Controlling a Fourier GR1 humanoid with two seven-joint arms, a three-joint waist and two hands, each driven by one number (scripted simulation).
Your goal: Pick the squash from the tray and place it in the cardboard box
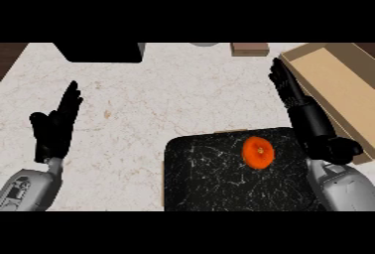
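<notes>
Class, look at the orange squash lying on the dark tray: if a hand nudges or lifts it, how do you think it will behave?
The squash looks round and smooth, so a nudge would probably roll it across the flat tray. Its glossy skin may slip between fingers. It appears solid, so it should hold its shape when lifted. The right hand, open beside the tray, is nearest.

Left robot hand (53, 130): black all over, with long slim fingers and a shorter thumb, matt surface.
Left forearm (29, 188): light grey shell, rounded, with darker grey recesses and a small dark panel marking near the wrist.
Right robot hand (296, 99): black, slender fingers of the same build, joined to a thick black wrist section.
Right forearm (343, 187): light grey casing with smooth panels; a rounded black joint sits where it meets the wrist.
</notes>
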